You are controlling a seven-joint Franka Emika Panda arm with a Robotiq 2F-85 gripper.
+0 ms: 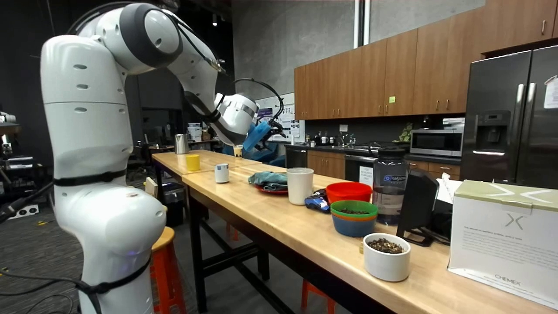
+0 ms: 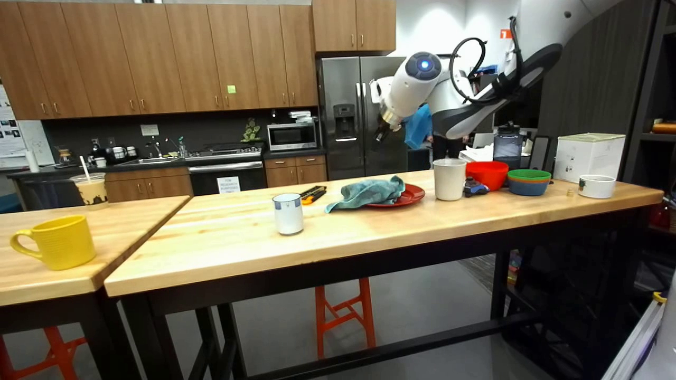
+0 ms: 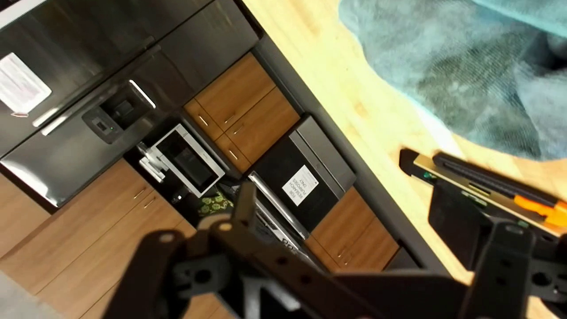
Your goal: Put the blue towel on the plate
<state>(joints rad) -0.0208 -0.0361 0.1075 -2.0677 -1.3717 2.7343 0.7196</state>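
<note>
The blue-green towel (image 2: 369, 192) lies crumpled, partly over the red plate (image 2: 413, 196) and partly on the table beside it. In an exterior view the towel (image 1: 269, 179) covers most of the plate (image 1: 279, 192). The towel (image 3: 469, 75) fills the upper right of the wrist view, where the plate does not show. My gripper (image 2: 381, 132) hangs in the air well above the table, above and behind the towel. It also shows in an exterior view (image 1: 274, 129). In the wrist view its fingers (image 3: 350, 212) are wide apart with nothing held between them.
A black and orange tool (image 2: 313, 194) lies beside the towel. A white cup (image 2: 288, 214) stands in front of it. A tall white container (image 2: 449, 179), red bowl (image 2: 487, 175), stacked bowls (image 2: 529, 182) and water bottle (image 2: 508, 146) stand beyond the plate. A yellow mug (image 2: 63, 241) is on the adjoining table.
</note>
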